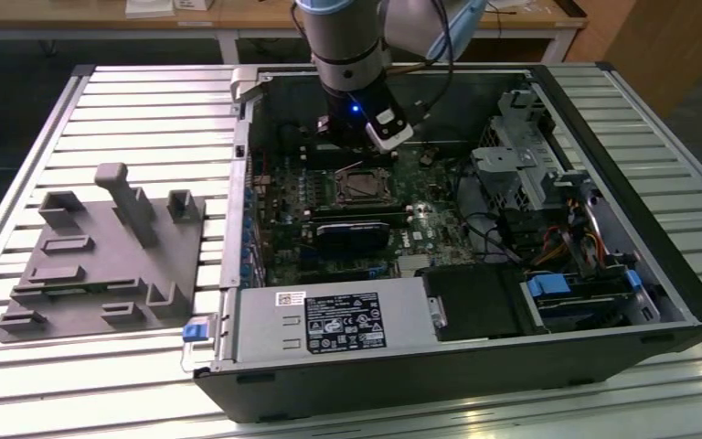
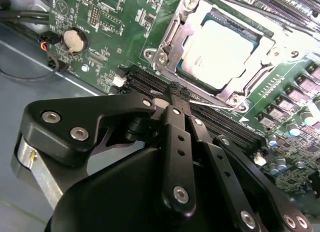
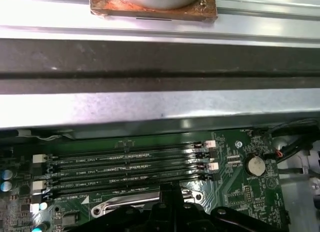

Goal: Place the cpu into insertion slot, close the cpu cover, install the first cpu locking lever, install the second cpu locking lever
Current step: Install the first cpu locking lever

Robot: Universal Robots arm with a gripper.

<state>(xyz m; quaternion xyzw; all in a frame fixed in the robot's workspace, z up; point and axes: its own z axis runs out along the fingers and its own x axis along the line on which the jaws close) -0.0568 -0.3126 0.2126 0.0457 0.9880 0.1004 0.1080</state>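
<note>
Done: cpu (image 2: 220, 52) seated, cpu cover (image 2: 189, 28) down. My gripper (image 2: 175, 92), jaws closed, at locking lever (image 2: 212, 103), perhaps pinching it; levers seemingly left.

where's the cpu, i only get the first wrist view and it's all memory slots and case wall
observer: In the second wrist view the cpu lies flat on the motherboard, pale face up.
operator: cover down?
observer: The cpu cover looks lowered around it, and the chip shows through its window.
operator: where's the gripper
observer: The gripper sits at the edge of that frame, right by a thin metal lever. I cannot tell whether the lever is latched.
</note>
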